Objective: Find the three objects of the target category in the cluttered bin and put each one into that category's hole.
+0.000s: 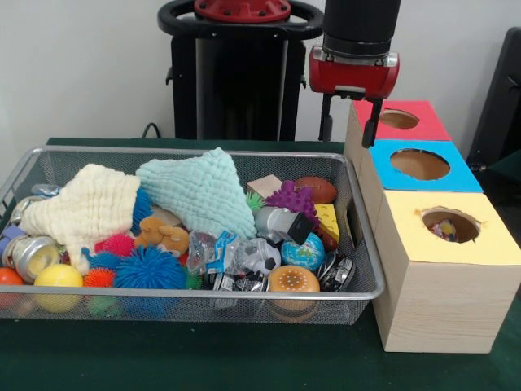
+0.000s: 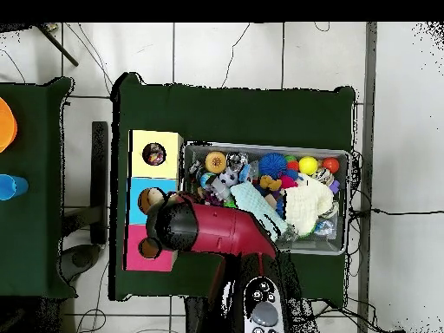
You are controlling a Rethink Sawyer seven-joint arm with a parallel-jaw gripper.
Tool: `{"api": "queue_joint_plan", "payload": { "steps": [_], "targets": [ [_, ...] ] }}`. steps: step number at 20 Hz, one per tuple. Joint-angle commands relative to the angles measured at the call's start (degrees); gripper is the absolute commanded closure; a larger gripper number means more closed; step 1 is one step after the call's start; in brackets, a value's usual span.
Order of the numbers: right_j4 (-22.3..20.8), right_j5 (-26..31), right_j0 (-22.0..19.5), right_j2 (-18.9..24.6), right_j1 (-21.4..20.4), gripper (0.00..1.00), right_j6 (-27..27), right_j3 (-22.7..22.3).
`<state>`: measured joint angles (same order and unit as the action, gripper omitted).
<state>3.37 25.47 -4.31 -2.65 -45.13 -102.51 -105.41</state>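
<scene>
The wire mesh bin (image 1: 195,151) is packed with toys and cloths; it also shows in the overhead view (image 2: 264,146). My gripper (image 1: 351,122) hangs open and empty above the gap between the boxes and the bin's far right corner. In the overhead view the arm (image 2: 217,230) covers it. The yellow-topped box (image 1: 480,244) stands nearest the camera, and its round hole (image 1: 462,217) shows one multicolour confetti piece (image 1: 445,230) inside. That hole also shows in the overhead view (image 2: 154,155). I make out no other confetti piece among the clutter.
A blue-topped box (image 1: 460,177) stands between the red and yellow ones. The bin holds a cream cloth (image 1: 85,204), a mint cloth (image 1: 199,191), spiky balls (image 1: 151,269), a purple spiky ball (image 1: 291,198), a yellow ball (image 1: 59,277) and crinkly wrapped packets (image 1: 244,257).
</scene>
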Motion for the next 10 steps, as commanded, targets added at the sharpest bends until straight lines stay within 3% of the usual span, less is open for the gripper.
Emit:
{"api": "queue_joint_plan", "payload": {
  "steps": [1, 10],
  "targets": [
    [-3.92, -0.17, -4.41, 2.64, 1.94, 0.00, -1.30, -1.53],
    [-6.21, -3.60, -11.13, 7.22, 1.11, 0.00, 0.92, -6.25]
  ]
}}
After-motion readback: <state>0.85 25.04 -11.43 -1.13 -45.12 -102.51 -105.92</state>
